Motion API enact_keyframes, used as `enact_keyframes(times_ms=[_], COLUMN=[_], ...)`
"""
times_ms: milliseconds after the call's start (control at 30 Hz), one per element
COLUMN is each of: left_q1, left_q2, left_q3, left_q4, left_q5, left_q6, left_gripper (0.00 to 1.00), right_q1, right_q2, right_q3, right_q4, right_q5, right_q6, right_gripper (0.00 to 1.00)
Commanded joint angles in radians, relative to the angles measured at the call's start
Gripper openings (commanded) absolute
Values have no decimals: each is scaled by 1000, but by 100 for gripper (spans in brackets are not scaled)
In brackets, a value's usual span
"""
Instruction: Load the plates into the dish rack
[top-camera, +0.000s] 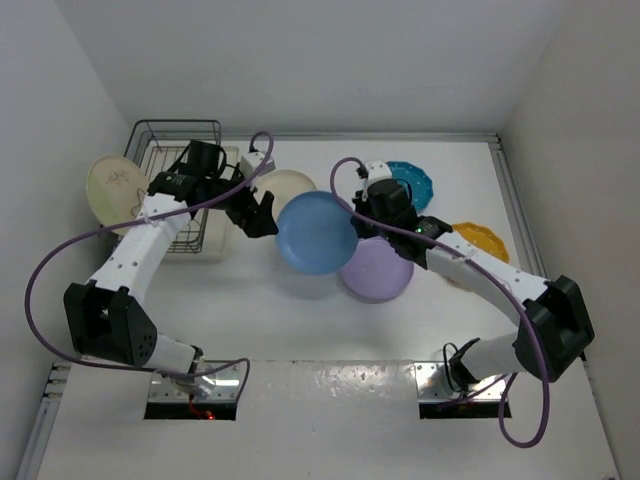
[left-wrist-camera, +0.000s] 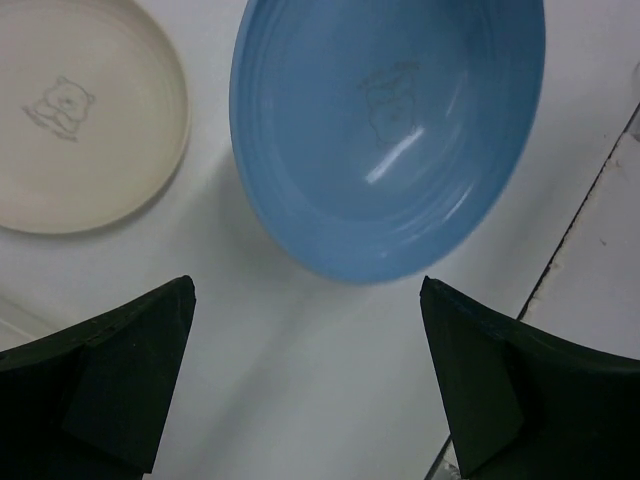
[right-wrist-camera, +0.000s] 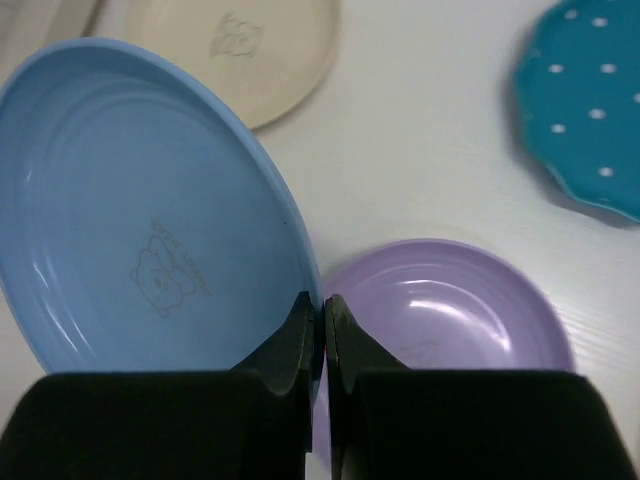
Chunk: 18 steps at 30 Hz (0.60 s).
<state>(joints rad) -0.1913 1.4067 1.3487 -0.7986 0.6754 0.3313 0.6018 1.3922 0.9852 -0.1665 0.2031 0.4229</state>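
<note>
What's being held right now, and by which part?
The right gripper is shut on the light blue plate, pinching it by its rim. The left gripper is open and holds nothing.

We see six round plates and a dark wire dish rack (top-camera: 176, 128) with a beige base at the table's far left. A light blue plate (top-camera: 317, 232) with a faint bear print hangs tilted above the table, pinched at its rim by the right gripper (right-wrist-camera: 322, 305). Partly beneath it, a lavender plate (top-camera: 385, 275) lies flat. A cream plate (top-camera: 291, 184) lies flat beside the rack. A teal dotted plate (top-camera: 413, 181) and an orange-yellow plate (top-camera: 483, 240) lie at the right. A cream-and-green sprig plate (top-camera: 114, 190) stands tilted at the rack's left edge.
</note>
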Motion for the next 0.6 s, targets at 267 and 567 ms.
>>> enact_keyframes(times_ms=[267, 567], left_q1=[-5, -5], left_q2=[84, 55], left_q3=[-49, -49], left_q4=[39, 39], left_q5=[-11, -11], left_q6=[-21, -12], left_gripper=[60, 0], right_q1=[139, 131], right_q2=[-58, -97], right_q3=[-52, -95], right_q4=[159, 248], right_q5=[-41, -59], right_q6=[79, 79], right_gripper=[0, 0])
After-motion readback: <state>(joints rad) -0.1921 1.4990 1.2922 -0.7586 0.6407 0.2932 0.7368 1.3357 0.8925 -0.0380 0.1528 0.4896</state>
